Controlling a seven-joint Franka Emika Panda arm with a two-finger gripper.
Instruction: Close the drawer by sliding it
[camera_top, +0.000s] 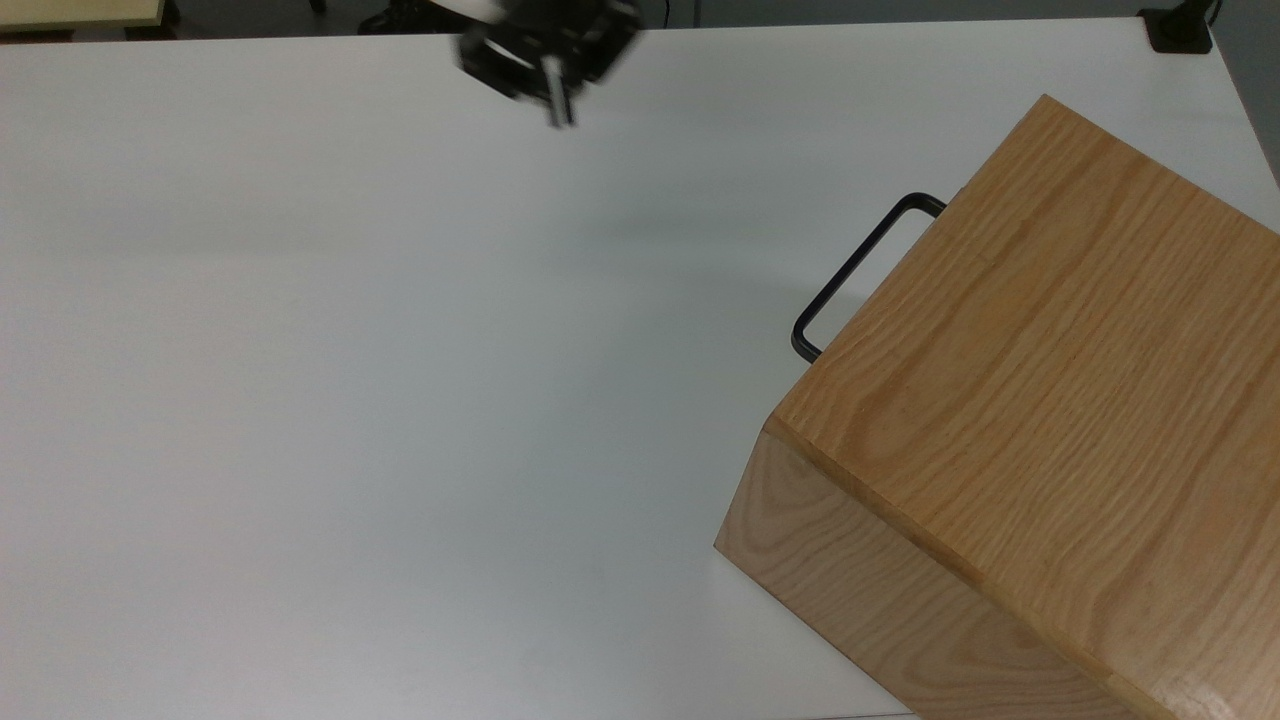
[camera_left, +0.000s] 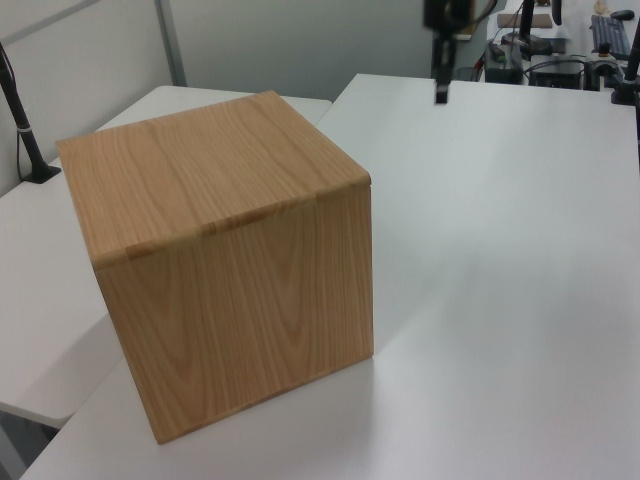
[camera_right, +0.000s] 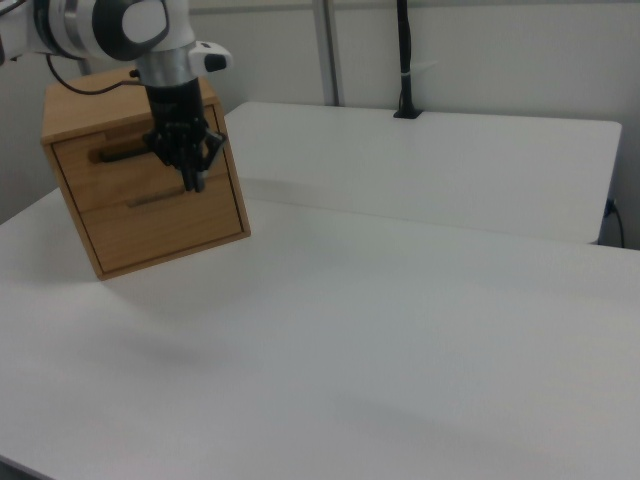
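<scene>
Motion-blurred end effector (camera_top: 548, 62) cut by top edge.

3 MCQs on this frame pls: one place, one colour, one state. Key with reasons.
1. In the top view, where is the claw?
A. Clamped on the drawer handle
B. Above the table near the picture's upper edge, well to the top view's left of the handle
C. Resting on top of the cabinet

2. What colour is the handle?
A. Black
B. Silver
C. Red

3. How does the drawer sit?
A. Pulled halfway out
B. Shut, front flush with the oak cabinet
C. Taken out and lying on the table

Key:
1 B: bare white table lies between the claw and the handle.
2 A: the U-shaped bar is dark against the white table.
3 B: in the top view, the handle alone sticks out past the cabinet top, and the right view shows the front level with the cabinet face.
</scene>
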